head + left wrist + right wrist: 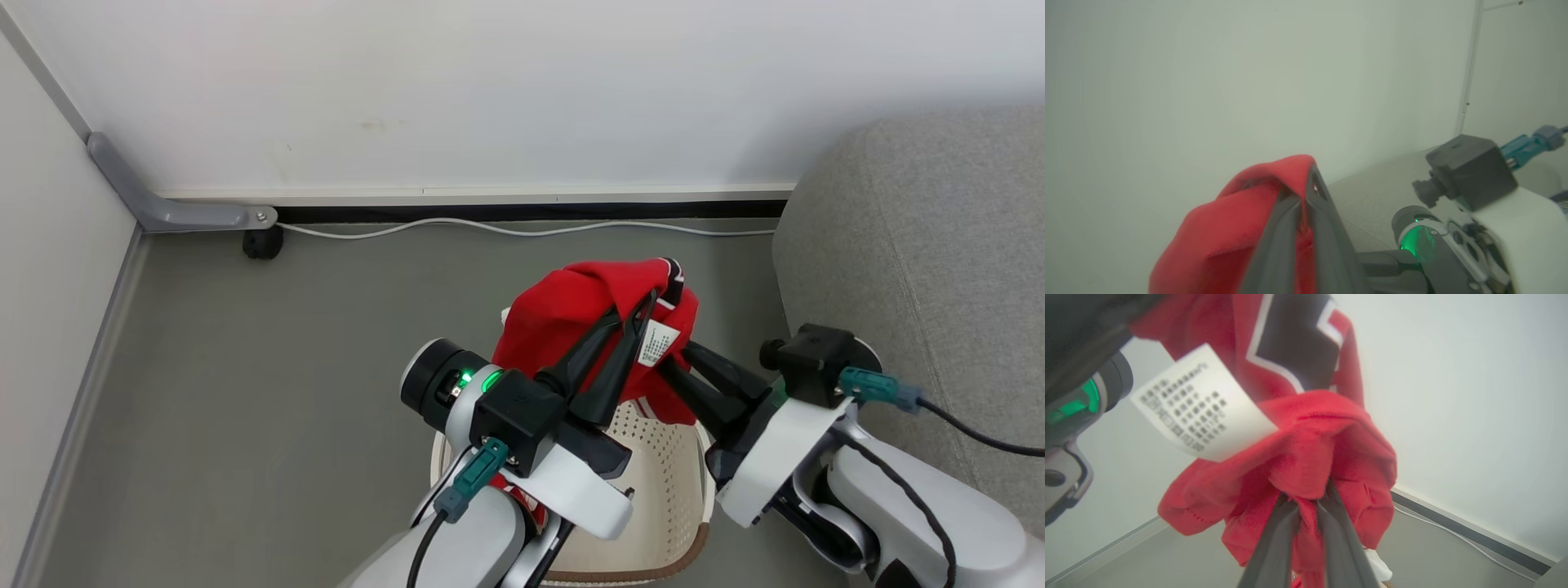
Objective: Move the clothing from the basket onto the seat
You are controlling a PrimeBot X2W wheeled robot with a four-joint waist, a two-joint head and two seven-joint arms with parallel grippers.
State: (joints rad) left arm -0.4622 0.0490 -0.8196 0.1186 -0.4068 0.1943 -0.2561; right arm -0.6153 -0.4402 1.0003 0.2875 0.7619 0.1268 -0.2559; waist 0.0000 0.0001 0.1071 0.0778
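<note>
Both grippers have hold of the clothing (pixel 571 310). Left gripper (pixel 637 309): jaws pressed together w/ a fold of red nipped high on the bundle. Right gripper (pixel 682 359): jaws pinching a bunched wad lower on the bundle's right side, just beside the white tag (pixel 657 341). The bundle hangs lifted over the far end of the basket (pixel 669 465). The seat (pixel 922 245) is off to the right, apart from the cloth.

Handling, my read: light, soft and floppy, so it'll drape and swing w/ any arm move. It's not fragile. The knit looks smooth, so a thin pinch could slip. Best hold is a thick gathered fold, never the tag or a single hem, and two holds set apart should keep it from trailing.

Hard to see:
- Can't tell if this is one jersey or more.
- Right fingertips are buried in cloth in the head view.
- Left wrist view is blurry, though the closed fingers are clear enough.
- My arms cover the near part of the basket. A scrap of red shows under the left forearm, so prob. more inside, but I can't tell how much.
- Seat is cut off at the right edge.
</note>
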